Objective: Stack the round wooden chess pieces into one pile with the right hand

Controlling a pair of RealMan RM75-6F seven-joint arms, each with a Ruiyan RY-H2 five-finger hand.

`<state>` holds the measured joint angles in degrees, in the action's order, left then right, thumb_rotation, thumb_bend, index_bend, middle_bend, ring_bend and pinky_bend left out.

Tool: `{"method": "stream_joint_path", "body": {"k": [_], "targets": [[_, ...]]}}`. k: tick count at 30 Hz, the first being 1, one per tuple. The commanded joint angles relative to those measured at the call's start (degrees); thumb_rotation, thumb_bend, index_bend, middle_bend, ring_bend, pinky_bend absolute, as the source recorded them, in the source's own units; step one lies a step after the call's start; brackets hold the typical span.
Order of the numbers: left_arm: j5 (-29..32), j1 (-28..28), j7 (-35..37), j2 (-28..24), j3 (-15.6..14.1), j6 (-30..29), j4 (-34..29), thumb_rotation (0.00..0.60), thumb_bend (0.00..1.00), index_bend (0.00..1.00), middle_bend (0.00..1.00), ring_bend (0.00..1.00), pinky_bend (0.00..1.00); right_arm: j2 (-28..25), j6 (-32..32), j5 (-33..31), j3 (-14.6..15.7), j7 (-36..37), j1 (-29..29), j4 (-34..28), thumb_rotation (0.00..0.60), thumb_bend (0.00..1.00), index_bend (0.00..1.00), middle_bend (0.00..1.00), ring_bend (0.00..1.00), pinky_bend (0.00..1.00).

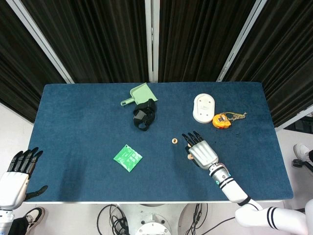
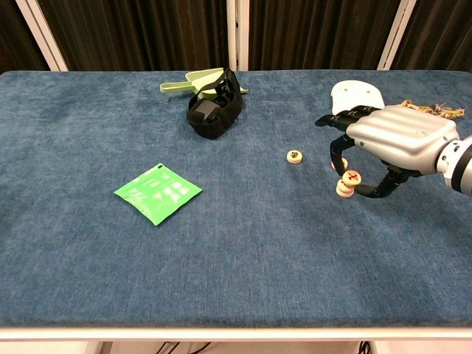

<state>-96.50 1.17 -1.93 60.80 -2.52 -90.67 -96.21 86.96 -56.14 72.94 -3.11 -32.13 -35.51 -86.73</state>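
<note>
A table (image 1: 73, 112) covered in dark blue cloth carries everything. At the far middle lies a green dustpan (image 1: 139, 93) with a black strap bundle (image 1: 144, 114) just nearer. A green packet (image 1: 127, 157) lies near the middle-left. Far right sit a white oval case (image 1: 204, 107) and an orange tape measure (image 1: 221, 120). Round wooden chess pieces (image 2: 296, 156) lie right of centre, some stacked.

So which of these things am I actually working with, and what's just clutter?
Job: right hand; small stack of chess pieces under its fingers; lone chess piece.

Clutter: green packet, black strap, green dustpan, white oval object, orange tape measure.
</note>
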Motion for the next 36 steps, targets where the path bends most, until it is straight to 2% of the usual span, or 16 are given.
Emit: {"method": "stream_joint_path", "body": {"k": [1, 17, 29, 36], "targets": [[0.0, 0.1, 0.0, 0.0, 0.0, 0.1, 0.0, 0.600, 0.06, 0.00, 0.00, 0.00, 0.00, 0.1, 0.0, 0.0, 0.1, 0.1, 0.0, 0.1, 0.600, 0.27, 0.51, 0.00, 0.00, 0.00], [0.1, 0.1, 0.2, -0.1, 0.0, 0.2, -0.1, 0.600, 0.06, 0.00, 0.00, 0.00, 0.00, 0.4, 0.1, -0.6, 0.3, -0.2, -0.3, 0.5, 0.600, 0.27, 0.46, 0.00, 0.00, 0.00], [-0.1, 0.1, 0.3, -0.2, -0.1, 0.1, -0.1, 0.600, 0.06, 0.00, 0.00, 0.00, 0.00, 0.1, -0.2, -0.5, 0.4, 0.3, -0.3, 0.2, 0.600, 0.27, 0.38, 0.00, 0.00, 0.00], [-0.4, 0.1, 1.2, -0.4, -0.3, 0.0, -0.2, 0.600, 0.06, 0.00, 0.00, 0.00, 0.00, -2.1, -2.2, 0.8, -1.2, 3.7, -0.1, -2.7, 0.600, 0.26, 0.37, 0.00, 0.00, 0.00]]}}
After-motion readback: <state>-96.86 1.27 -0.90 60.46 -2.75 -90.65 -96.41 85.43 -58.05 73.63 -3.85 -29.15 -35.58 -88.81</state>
